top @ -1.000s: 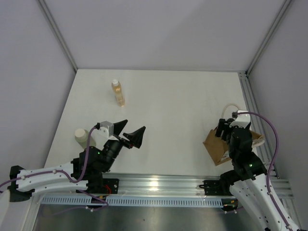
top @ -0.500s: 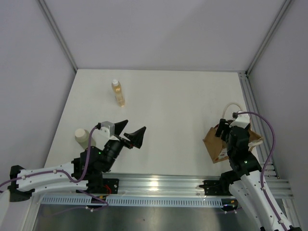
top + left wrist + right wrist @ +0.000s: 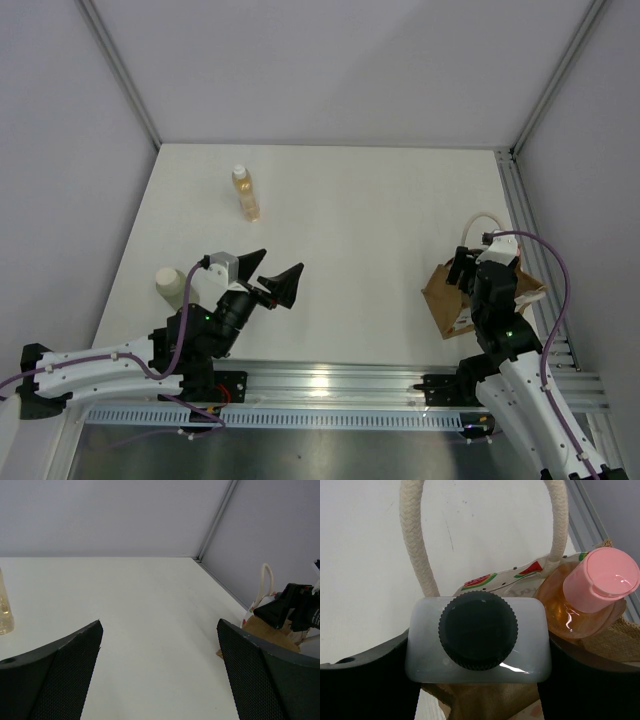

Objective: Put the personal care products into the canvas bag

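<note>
My right gripper [image 3: 477, 652] is shut on the clear squarish bottle with a black cap [image 3: 477, 630] and holds it over the mouth of the tan canvas bag [image 3: 485, 700]. The orange bottle with a pink cap [image 3: 600, 587] lies in the bag beside it. In the top view the bag [image 3: 445, 305] sits at the right under my right gripper [image 3: 468, 270]. The slim amber bottle [image 3: 245, 193] stands at the far left. The pale-green cylinder [image 3: 170, 285] stands next to my left arm. My left gripper [image 3: 270, 278] is open and empty.
The bag's cream rope handles [image 3: 415, 545] arch past the held bottle. A metal rail [image 3: 525, 230] runs along the table's right edge, close to the bag. In the left wrist view the amber bottle [image 3: 4, 612] is at the left edge and the bag [image 3: 270, 630] at the right.
My right wrist has shifted very slightly left over the bag, still holding the clear bottle. The left arm and the other bottles have not moved.
</note>
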